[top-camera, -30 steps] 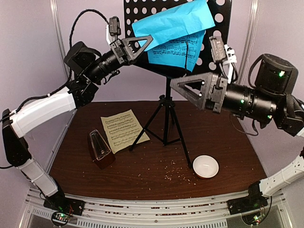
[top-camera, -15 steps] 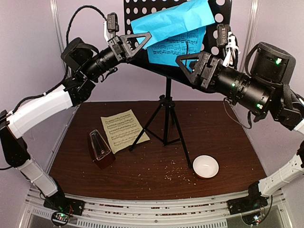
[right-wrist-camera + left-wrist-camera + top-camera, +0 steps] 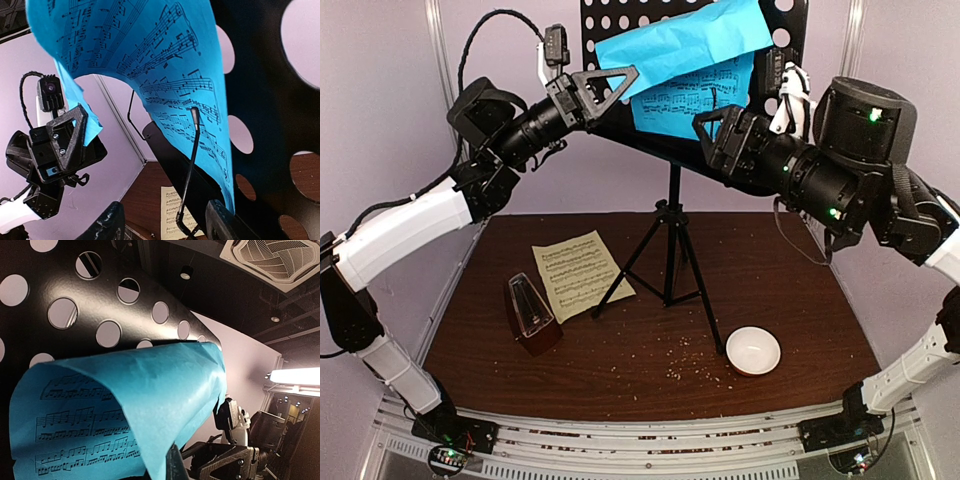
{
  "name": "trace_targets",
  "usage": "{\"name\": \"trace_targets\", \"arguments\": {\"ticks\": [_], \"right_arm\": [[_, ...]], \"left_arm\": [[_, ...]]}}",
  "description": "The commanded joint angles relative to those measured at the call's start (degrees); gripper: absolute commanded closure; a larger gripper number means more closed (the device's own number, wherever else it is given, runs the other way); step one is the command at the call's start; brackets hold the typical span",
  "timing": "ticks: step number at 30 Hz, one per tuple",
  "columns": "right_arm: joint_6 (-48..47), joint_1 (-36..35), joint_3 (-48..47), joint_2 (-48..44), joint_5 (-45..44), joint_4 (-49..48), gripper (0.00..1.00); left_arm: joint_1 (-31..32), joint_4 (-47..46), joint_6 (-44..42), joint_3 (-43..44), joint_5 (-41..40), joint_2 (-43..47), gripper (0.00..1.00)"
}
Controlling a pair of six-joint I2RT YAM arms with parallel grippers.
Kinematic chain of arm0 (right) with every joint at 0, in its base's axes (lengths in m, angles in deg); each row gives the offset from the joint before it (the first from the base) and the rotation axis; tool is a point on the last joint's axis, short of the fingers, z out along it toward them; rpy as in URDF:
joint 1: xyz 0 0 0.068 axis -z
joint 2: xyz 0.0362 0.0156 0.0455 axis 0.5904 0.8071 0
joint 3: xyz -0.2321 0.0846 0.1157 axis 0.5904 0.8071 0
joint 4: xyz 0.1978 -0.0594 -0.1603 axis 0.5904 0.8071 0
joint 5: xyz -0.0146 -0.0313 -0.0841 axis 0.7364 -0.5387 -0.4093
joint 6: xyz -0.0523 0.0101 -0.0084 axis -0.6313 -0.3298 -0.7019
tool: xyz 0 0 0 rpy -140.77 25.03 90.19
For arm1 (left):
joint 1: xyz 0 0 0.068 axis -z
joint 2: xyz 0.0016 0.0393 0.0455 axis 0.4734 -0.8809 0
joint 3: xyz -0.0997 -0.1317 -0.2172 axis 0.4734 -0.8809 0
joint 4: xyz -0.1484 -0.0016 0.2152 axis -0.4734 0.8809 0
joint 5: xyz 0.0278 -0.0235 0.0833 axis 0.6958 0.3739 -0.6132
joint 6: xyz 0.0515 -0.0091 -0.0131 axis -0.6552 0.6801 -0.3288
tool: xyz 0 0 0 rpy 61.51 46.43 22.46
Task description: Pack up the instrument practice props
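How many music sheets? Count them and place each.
2. The blue sheet droops on the stand's desk, a corner in the left gripper; the yellow sheet lies flat on the table beside the metronome. No others show.

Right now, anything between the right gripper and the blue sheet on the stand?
Yes, a wire retainer: the open right gripper faces the lower edge of the blue sheet. The thin black wire retainer lies across the sheet's front, above the stand's ledge. The left gripper pinches its folded-over corner.
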Motion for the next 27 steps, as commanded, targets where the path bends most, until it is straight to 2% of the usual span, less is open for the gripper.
{"name": "trace_targets", "arguments": {"ticks": [1,8,11,27], "right_arm": [[-0.9,-0.1,-1.8,0.2,-6.1,1.2,0.43],[-2.5,-0.1,-0.8,1.7,-8.2,-1.4,0.45],[-3.5,0.0,-0.3,2.0,-8.1,-3.1,0.53],[-1.4,3.7,0.9,2.7,-3.7,-4.1,0.75]], "left_arm": [[-0.4,-0.7,-0.8,1.4,1.0,1.2,1.0],[-0.4,-0.6,-0.8,1.4,1.1,1.3,1.0],[-0.4,-0.6,-0.8,1.3,1.2,1.4,1.0],[-0.4,-0.6,-0.9,1.3,1.2,1.6,1.0]]}}
